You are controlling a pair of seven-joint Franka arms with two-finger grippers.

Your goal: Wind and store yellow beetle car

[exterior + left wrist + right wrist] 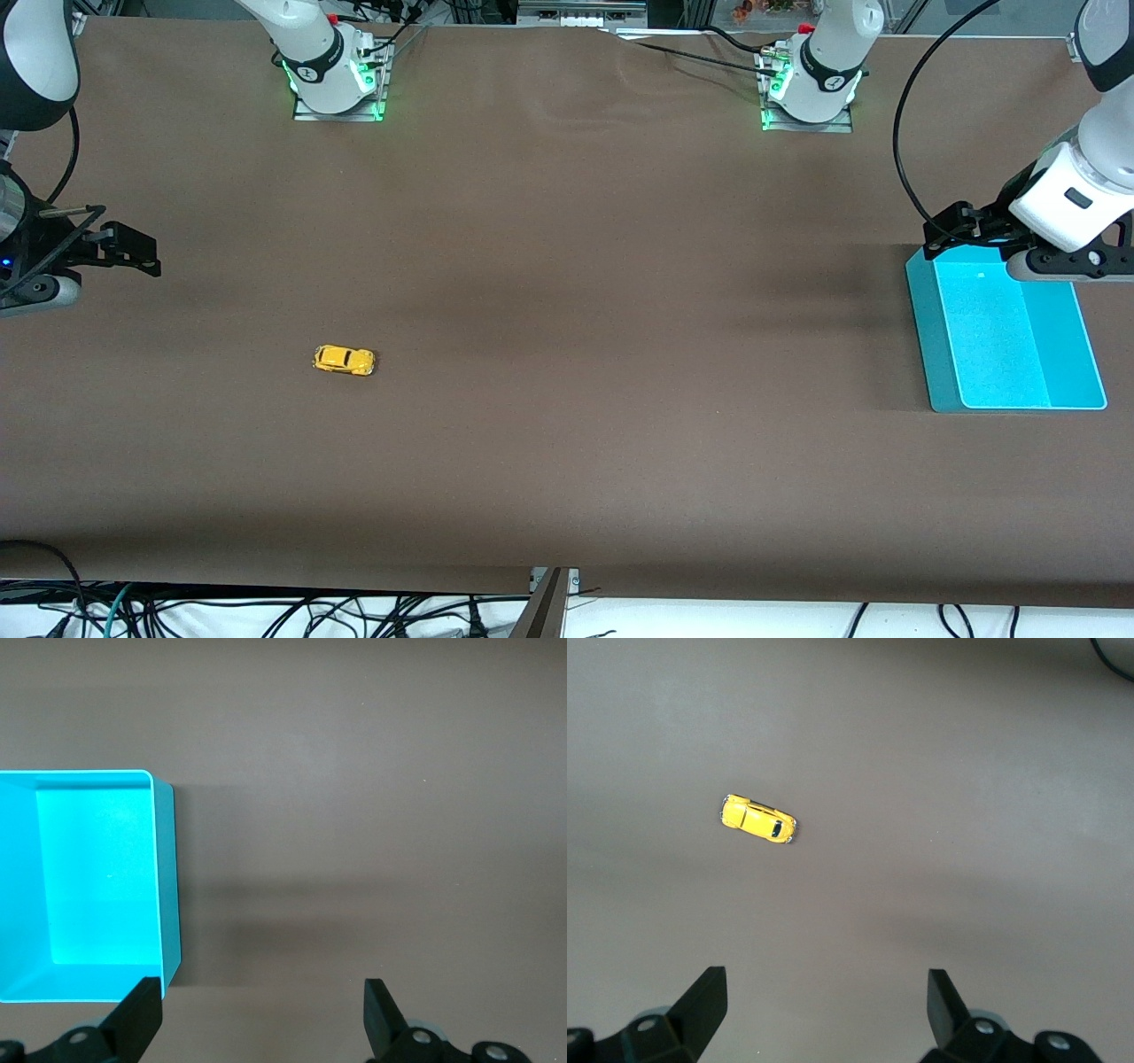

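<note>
The yellow beetle car (pixel 345 360) stands on its wheels on the brown table toward the right arm's end; it also shows in the right wrist view (pixel 757 819). My right gripper (pixel 140 253) hangs open and empty in the air above the table at that end, apart from the car; its jaws stand wide in its wrist view (pixel 828 992). My left gripper (pixel 950 236) is open and empty over the edge of a cyan tray (pixel 926 337); its wrist view (pixel 263 1001) shows the tray's corner (pixel 168 886) beside one finger.
The cyan tray is empty and sits at the left arm's end of the table. The two arm bases (pixel 337 80) (pixel 811 89) stand along the table's edge farthest from the front camera. Cables lie below the nearest edge.
</note>
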